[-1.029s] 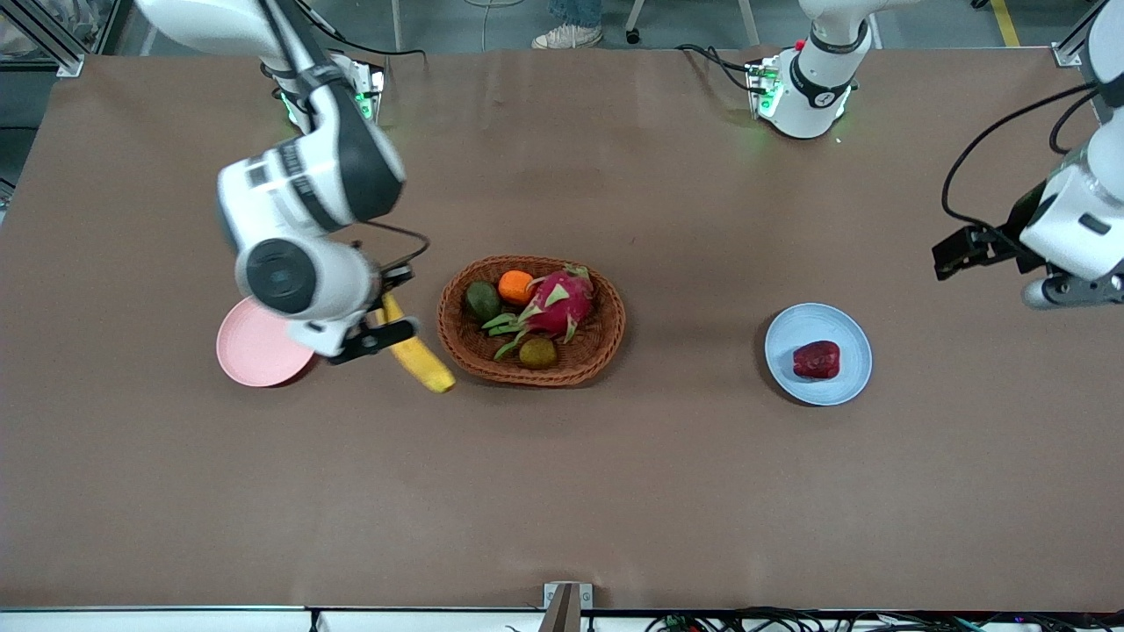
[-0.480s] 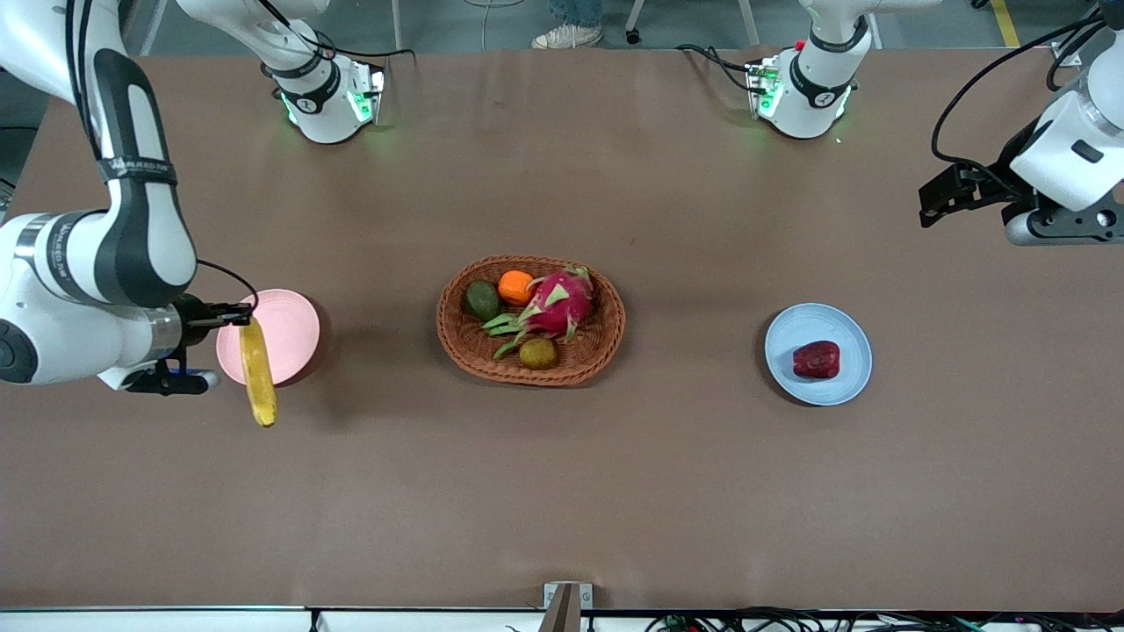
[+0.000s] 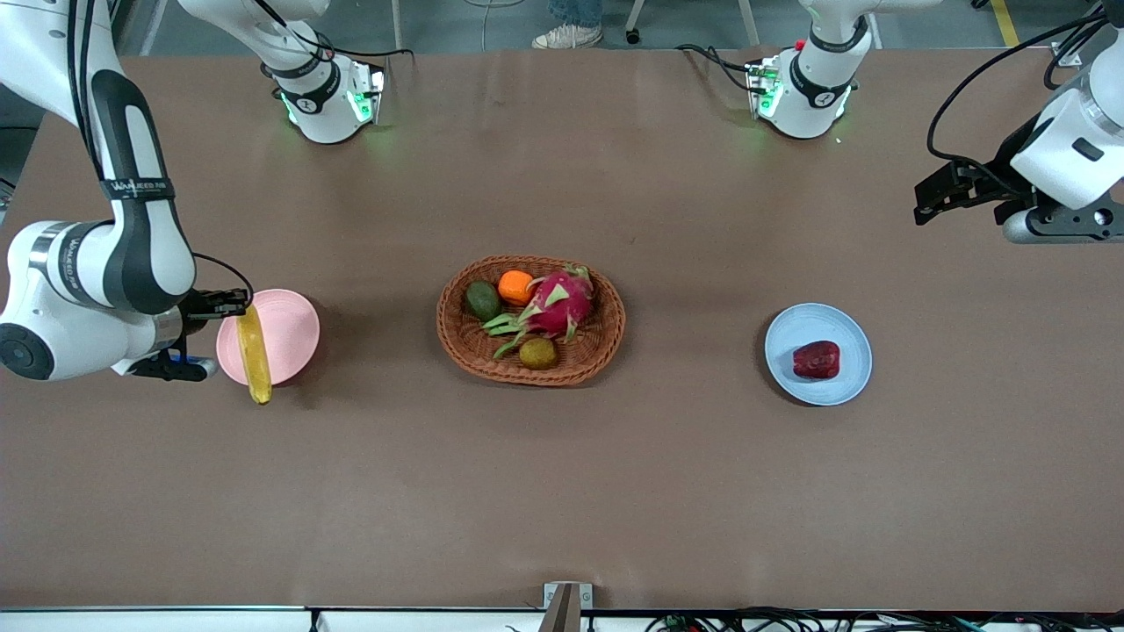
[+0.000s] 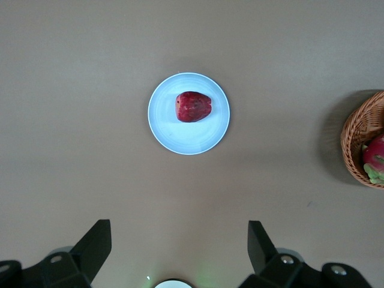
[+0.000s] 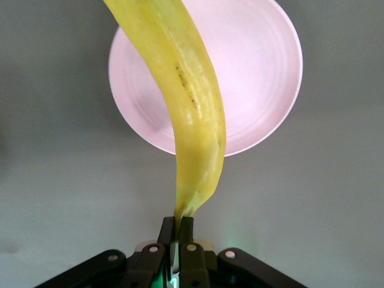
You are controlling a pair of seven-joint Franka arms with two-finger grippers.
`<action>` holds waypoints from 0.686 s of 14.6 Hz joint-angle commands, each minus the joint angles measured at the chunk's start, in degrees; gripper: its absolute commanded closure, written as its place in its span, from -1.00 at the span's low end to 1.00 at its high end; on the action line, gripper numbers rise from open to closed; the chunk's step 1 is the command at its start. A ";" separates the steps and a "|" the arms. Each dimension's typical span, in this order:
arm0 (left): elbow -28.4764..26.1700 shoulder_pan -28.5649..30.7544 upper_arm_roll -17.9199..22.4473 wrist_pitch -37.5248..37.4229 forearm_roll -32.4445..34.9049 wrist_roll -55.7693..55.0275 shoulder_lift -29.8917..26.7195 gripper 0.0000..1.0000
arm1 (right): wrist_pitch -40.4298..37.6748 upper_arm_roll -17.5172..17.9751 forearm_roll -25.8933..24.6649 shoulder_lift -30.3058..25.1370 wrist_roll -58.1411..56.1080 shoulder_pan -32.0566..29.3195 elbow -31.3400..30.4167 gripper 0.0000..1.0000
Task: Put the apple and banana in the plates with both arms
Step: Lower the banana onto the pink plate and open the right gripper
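My right gripper (image 3: 235, 307) is shut on the stem end of the yellow banana (image 3: 254, 351). It holds the banana over the pale pink plate (image 3: 290, 325), and the banana's free tip reaches past the plate's rim. The right wrist view shows the banana (image 5: 192, 120) hanging across the pink plate (image 5: 258, 78) from the closed right gripper (image 5: 178, 225). The dark-red apple (image 3: 817, 360) lies on the light blue plate (image 3: 847, 377). My left gripper (image 3: 935, 189) is open and empty, high over the table at the left arm's end. Its view shows the left gripper (image 4: 180, 223), the apple (image 4: 192, 106) and the blue plate (image 4: 168, 132).
An oval wicker basket (image 3: 531, 376) stands mid-table between the two plates. It holds a dragon fruit (image 3: 562, 303), an orange (image 3: 515, 286) and two dark green-brown fruits. Its rim shows in the left wrist view (image 4: 357, 129).
The right arm has swung the banana from beside the basket to over the pink plate. The left gripper has drawn back a little from the blue plate.
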 commanded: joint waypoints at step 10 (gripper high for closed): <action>-0.58 -0.27 -0.14 -0.02 -1.10 0.81 -1.20 -1.00 | 3.92 1.28 -1.82 -4.83 0.48 -2.45 -6.22 -1.00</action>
